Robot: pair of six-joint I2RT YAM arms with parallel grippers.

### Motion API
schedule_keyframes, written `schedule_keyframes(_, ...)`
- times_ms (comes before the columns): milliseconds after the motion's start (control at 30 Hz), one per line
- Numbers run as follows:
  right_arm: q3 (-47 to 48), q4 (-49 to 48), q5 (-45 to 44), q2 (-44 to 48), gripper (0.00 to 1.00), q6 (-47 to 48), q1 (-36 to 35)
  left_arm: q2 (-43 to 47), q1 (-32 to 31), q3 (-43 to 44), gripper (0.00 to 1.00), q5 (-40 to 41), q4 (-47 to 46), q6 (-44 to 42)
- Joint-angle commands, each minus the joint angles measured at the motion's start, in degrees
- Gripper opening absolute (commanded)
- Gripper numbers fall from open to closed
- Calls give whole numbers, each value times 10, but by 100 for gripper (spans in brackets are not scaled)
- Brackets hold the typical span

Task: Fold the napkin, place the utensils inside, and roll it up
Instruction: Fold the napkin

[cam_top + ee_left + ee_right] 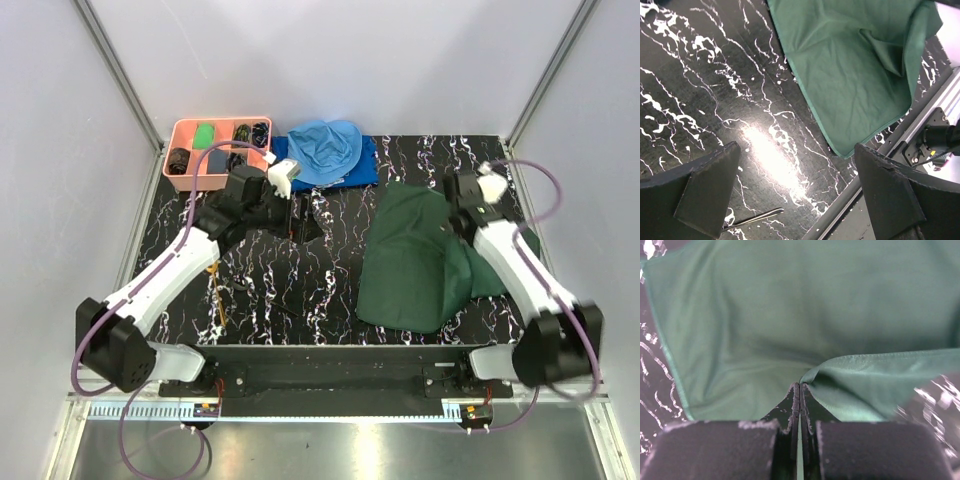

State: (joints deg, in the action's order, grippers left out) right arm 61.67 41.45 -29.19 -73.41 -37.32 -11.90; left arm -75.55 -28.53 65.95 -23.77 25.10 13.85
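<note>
the napkin point(415, 265) lies rumpled on the black marbled table point(270, 290), one flap doubled over itself, with the right arm reaching across its right part. the right gripper point(799, 386) sits at the napkin's far right edge. its jaws are pressed together with a thin sliver of green cloth pinched between them, and a folded hem runs off from the fingertips to the right.

the left gripper point(796, 150) hangs just left of the napkin, above bare table. its fingers point(705, 195) are spread as wide as they go and nothing is between them. in the left wrist view the napkin's near corner lies close beside the right-hand finger, not touching it.

the utensils point(219, 298) lie well to the left of the napkin, beside the left arm. only thin gold handles can be made out. a slim metal handle point(757, 216) also shows low in the left wrist view.

beyond the napkin to its far left, a light blue cloth point(325, 148) rests on a royal-blue cloth point(365, 172), and further left stands a pink tray point(220, 121).
</note>
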Motion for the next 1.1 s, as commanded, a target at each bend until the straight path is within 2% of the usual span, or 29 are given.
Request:
schedule_keyframes(0, 98, -96, 92, -137, 0, 74, -3, -19, -1, -4, 99, 9, -25, 3)
schedule_keyframes(200, 257, -131, 177, -343, 0, 104, -3, -54, -1, -4, 99, 21, -22, 10)
schedule_keyframes(467, 455, -132, 247, -525, 0, 99, -3, -89, -1, -8, 99, 36, -29, 33)
schedule_keyframes(733, 529, -132, 251, -576, 0, 60, -3, -92, -1, -51, 98, 27, -73, 71)
schedule_keyframes(1067, 504, -135, 209, -510, 0, 53, -4, -100, -5, -72, 94, 10, -107, 95)
